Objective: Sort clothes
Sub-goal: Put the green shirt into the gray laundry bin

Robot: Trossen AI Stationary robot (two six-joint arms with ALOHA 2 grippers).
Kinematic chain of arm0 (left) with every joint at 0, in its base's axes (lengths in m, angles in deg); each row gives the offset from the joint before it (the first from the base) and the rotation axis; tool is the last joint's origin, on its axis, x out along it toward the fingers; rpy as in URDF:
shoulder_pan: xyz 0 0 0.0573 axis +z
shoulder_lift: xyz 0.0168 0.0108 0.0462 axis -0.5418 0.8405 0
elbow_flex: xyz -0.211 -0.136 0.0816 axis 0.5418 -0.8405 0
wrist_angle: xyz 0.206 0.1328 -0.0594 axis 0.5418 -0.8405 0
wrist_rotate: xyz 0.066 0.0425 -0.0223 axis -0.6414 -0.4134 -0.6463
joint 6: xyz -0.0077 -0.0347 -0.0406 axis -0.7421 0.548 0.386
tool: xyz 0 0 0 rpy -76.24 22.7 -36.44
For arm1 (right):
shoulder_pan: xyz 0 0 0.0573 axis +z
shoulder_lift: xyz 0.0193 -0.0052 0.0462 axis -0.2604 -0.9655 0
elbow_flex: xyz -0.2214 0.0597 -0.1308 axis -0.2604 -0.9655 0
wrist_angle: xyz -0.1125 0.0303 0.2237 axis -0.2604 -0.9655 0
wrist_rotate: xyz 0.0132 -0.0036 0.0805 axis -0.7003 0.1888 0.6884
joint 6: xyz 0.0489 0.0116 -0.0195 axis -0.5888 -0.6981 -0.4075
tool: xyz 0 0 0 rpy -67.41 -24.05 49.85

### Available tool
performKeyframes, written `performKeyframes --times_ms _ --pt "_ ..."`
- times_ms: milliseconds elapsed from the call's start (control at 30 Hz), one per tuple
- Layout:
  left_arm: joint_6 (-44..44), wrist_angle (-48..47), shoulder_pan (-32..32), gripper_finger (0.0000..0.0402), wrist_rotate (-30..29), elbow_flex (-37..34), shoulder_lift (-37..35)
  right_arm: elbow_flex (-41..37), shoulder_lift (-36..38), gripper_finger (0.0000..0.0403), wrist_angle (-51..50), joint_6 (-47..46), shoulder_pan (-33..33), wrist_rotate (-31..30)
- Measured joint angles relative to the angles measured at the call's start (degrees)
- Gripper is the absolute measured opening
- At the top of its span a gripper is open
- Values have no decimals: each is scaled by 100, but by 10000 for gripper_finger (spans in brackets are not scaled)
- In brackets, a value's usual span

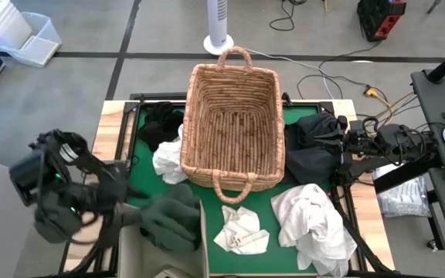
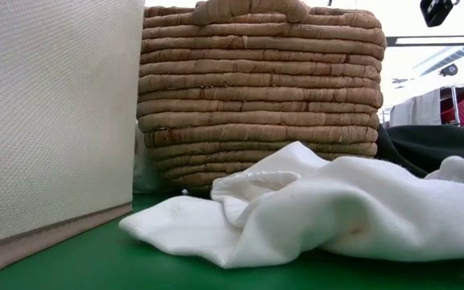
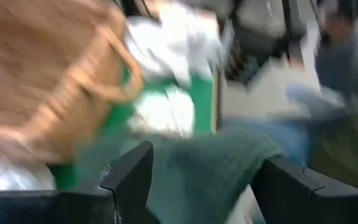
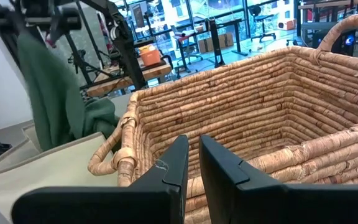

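High view shows me the left gripper (image 1: pixel 122 202) at the near-left corner of the table, part open around a dark green garment (image 1: pixel 168 220) that droops in heavy folds over the edge of the beige fabric bin (image 1: pixel 161 259). From the left wrist view I see that same green cloth (image 3: pixel 210 168) bunched between the two dark fingers (image 3: pixel 132 177), soft and thick-looking, though the picture is smeared.

I read the right gripper (image 1: pixel 344 145) as closed on nothing, its jaws nearly touching, resting at the right side of the wicker basket (image 1: pixel 232 123) above a black garment (image 1: pixel 315 150) heaped against the basket's wall.

The remaining clothes lie loose on the green mat (image 1: pixel 207 193): a large crumpled white piece (image 1: pixel 315 224) at the near right, a smaller off-white one (image 1: pixel 240 230) just in front of the basket's near handle, a white bundle (image 1: pixel 168 162) pressed against the basket's left side, and a black piece (image 1: pixel 159 123) behind it.
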Motion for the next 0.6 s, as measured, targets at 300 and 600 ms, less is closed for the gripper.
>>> performKeyframes --times_ms 300,600 --pt "797 -36 115 231 1129 -100 459 -7 0 31 -7 78 2 -2" --pt "526 -38 226 231 466 -76 478 -11 0 31 -7 76 0 -2"
